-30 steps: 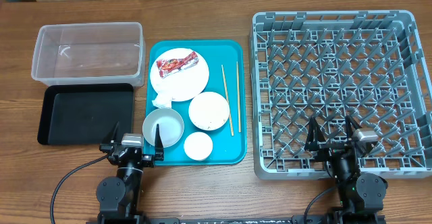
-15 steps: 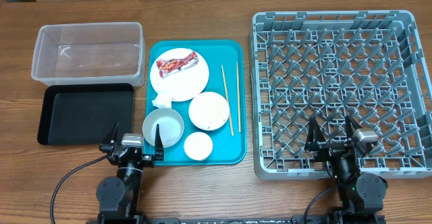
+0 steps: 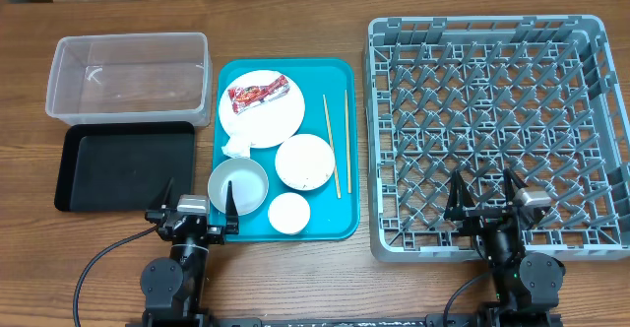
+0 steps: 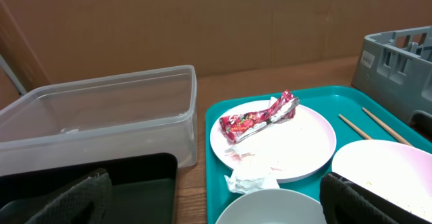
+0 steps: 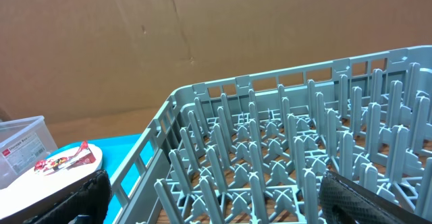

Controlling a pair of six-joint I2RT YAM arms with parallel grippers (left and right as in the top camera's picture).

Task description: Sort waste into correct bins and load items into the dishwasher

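A red-and-white wrapper [image 3: 258,93] lies on the white plate [image 3: 262,116] on a teal tray [image 3: 340,150]; it also shows in the left wrist view [image 4: 260,118]. A crumpled napkin [image 3: 234,147] lies at the plate's near edge. A white bowl [image 3: 237,187] [image 3: 304,161], a smaller white plate, a small cup [image 3: 289,213] and chopsticks [image 3: 337,142] are on the tray too. The clear tub [image 3: 128,74] and black tray [image 3: 125,164] sit at the left. The grey rack [image 3: 497,130] is at the right. My left gripper [image 3: 194,212] is open and empty near the front edge. My right gripper [image 3: 489,201] is open over the rack's near edge.
The teal tray lies between the bins and the rack. A brown cardboard wall [image 4: 202,21] stands behind the table. Bare wooden table [image 3: 325,278] runs along the front between the two arm bases.
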